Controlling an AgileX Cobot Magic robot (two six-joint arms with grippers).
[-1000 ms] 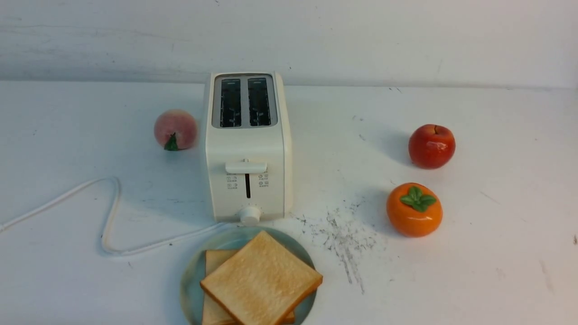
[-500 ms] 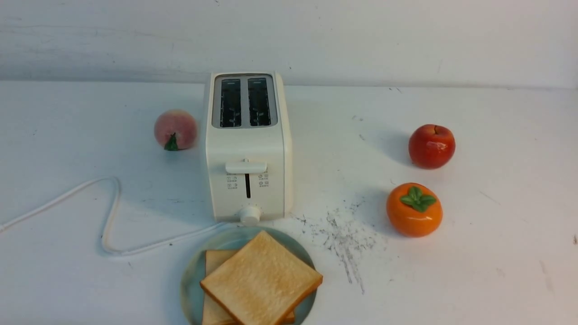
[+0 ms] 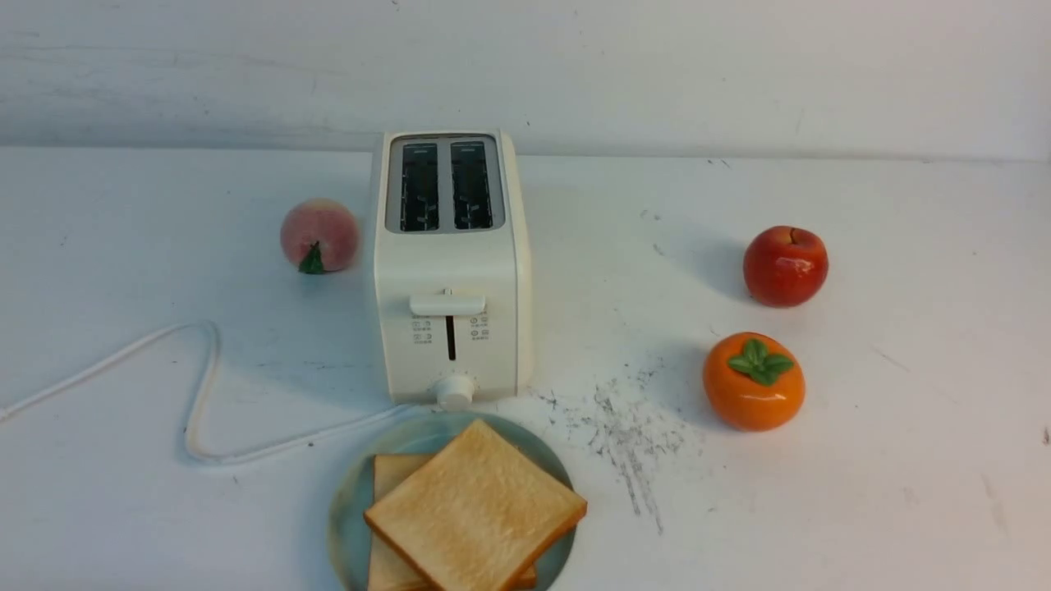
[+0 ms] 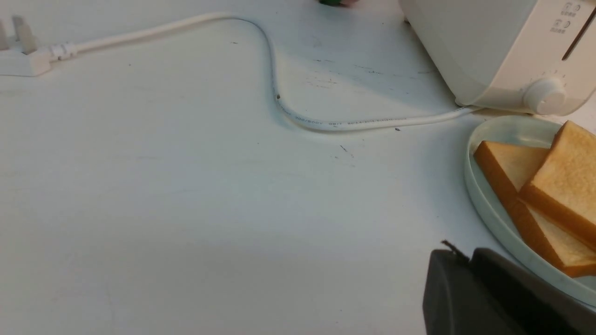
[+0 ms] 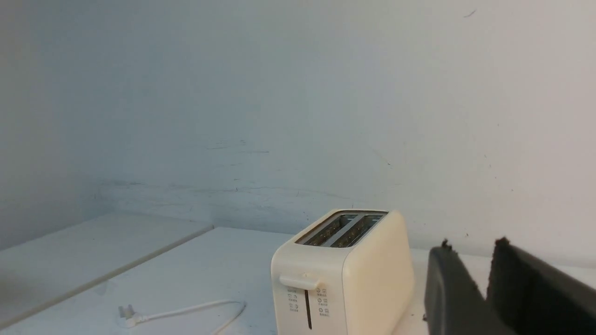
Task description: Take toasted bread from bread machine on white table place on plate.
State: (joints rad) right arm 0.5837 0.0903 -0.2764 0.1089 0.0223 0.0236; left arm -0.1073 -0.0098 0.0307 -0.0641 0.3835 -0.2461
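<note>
Two slices of toasted bread [image 3: 476,509] lie stacked on the pale blue-green plate [image 3: 346,513] at the front of the white table [image 3: 862,492]; the top slice is turned at an angle. The cream-white bread machine [image 3: 447,271] stands just behind the plate, both slots empty, lever up. No gripper shows in the front view. In the left wrist view my left gripper [image 4: 461,249] is shut and empty, low beside the plate's rim [image 4: 479,204] and the toast [image 4: 572,177]. In the right wrist view my right gripper [image 5: 471,243] has a narrow gap, is empty and is raised beside the toaster [image 5: 342,270].
A peach [image 3: 319,235] sits left of the toaster. A red apple [image 3: 785,266] and an orange persimmon [image 3: 753,381] sit to the right. The white cord [image 3: 201,386] loops across the left side to its plug [image 4: 18,56]. Dark scratch marks [image 3: 628,435] lie right of the plate.
</note>
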